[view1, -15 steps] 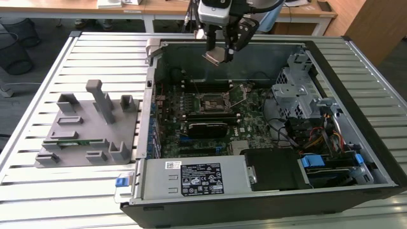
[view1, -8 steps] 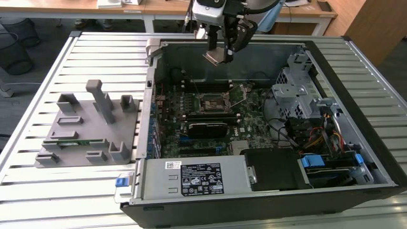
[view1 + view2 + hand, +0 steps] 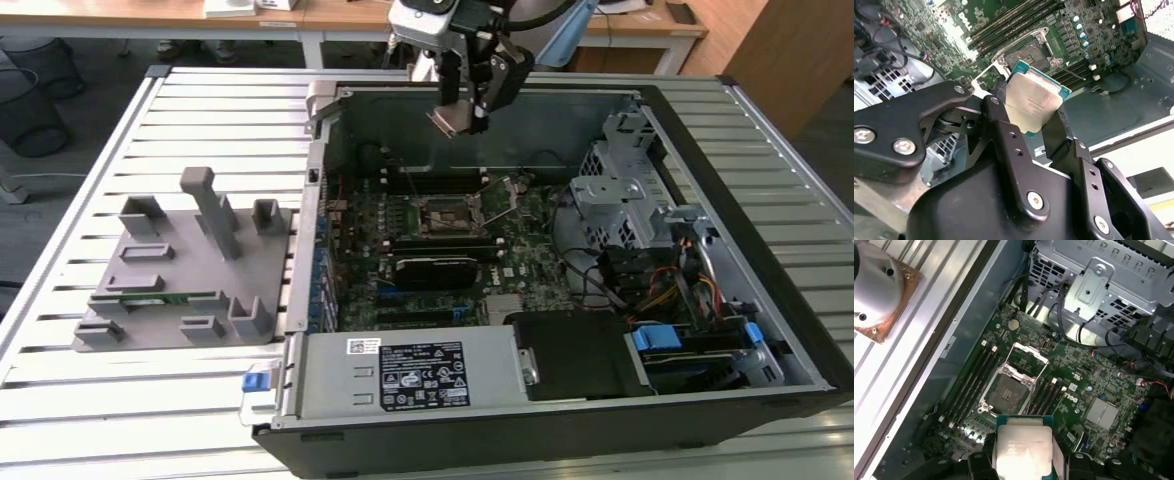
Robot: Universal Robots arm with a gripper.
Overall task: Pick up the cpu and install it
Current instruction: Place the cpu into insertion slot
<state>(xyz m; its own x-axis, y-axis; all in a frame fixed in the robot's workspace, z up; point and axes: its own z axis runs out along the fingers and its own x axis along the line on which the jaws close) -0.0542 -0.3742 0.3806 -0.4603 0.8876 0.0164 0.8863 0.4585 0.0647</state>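
So the pincer [image 3: 465, 114] is clamped on the cpu [image 3: 1021, 446], gripping it by two opposite edges, with the metal lid showing in both wrist views. It's hanging in the air over the open computer case [image 3: 694, 100] near the far wall, well clear of the motherboard [image 3: 461, 240]. The socket [image 3: 1009, 390] sits below it with its retaining frame apparently flipped open and nothing in it, so the install isn't done yet.

Handling-wise, I'd call the chip light, thin and stiff, but touchy. The lid looks slick and the underside contacts are probably easy to wreck. Edge grip seems right to me — it keeps the fingers off both faces. It looks a bit tilted in the second wrist view.
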